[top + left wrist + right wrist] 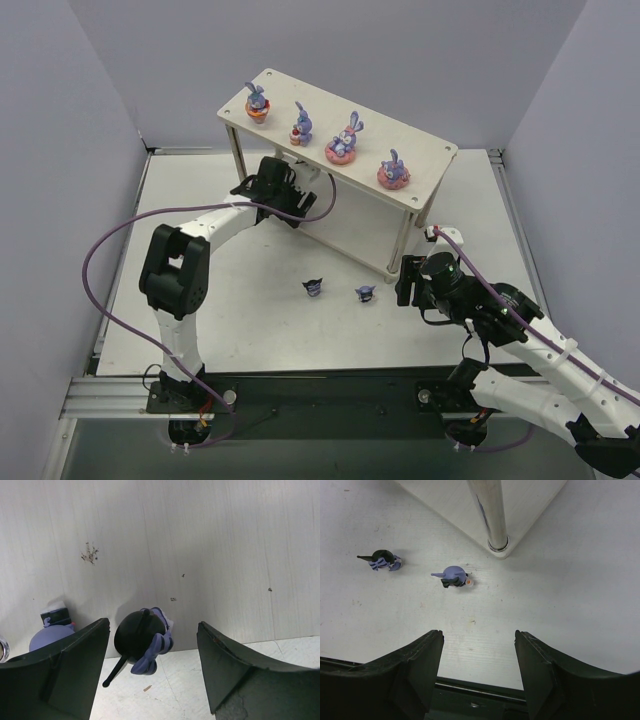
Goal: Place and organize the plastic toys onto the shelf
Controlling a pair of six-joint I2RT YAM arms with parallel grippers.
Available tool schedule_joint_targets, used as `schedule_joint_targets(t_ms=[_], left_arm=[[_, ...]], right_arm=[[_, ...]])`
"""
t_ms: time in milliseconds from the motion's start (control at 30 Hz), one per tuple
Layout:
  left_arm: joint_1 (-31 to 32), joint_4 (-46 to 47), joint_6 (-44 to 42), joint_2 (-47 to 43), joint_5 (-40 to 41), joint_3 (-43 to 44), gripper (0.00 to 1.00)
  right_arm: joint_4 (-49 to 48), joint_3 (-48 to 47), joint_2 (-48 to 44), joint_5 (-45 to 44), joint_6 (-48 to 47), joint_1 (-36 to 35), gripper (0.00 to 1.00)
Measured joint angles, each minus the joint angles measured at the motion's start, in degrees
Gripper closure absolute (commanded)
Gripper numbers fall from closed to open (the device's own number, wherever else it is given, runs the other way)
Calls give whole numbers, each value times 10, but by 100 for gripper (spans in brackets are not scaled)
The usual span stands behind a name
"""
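Note:
The pale wooden shelf (430,150) carries several purple rabbit toys (343,140) in a row on its top board. My left gripper (297,200) reaches under that board. In the left wrist view a dark blue figure (142,640) sits at the edge of the lower board (200,555), between the open left gripper (153,626) fingers and touching neither. A second blue figure (50,632) is half hidden behind the left finger. Two more dark blue figures (314,287) (365,293) lie on the table. My right gripper (403,282) hovers open and empty beside them.
The shelf's metal leg (490,515) stands at the board corner just beyond the nearer blue figure (454,576); the other blue figure (382,560) lies farther left. The right gripper (478,633) is above bare white table (580,590). Grey walls enclose the table.

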State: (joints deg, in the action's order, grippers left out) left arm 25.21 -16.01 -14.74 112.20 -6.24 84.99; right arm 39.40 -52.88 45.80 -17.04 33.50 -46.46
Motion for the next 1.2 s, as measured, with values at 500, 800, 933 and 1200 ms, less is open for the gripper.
schedule_joint_targets(t_ms=[500,800,933,1200], left_arm=[[1,16,13,-23,10,-30,3],[2,52,40,-89,26,-61,3],[2,56,66,-122,34,-107,3],[2,68,192,-260,65,-221,28]], right_arm=[[0,0,0,6,0,0,40],[0,0,0,9,0,0,40],[0,0,0,10,0,0,40],[-2,0,2,11,0,0,40]])
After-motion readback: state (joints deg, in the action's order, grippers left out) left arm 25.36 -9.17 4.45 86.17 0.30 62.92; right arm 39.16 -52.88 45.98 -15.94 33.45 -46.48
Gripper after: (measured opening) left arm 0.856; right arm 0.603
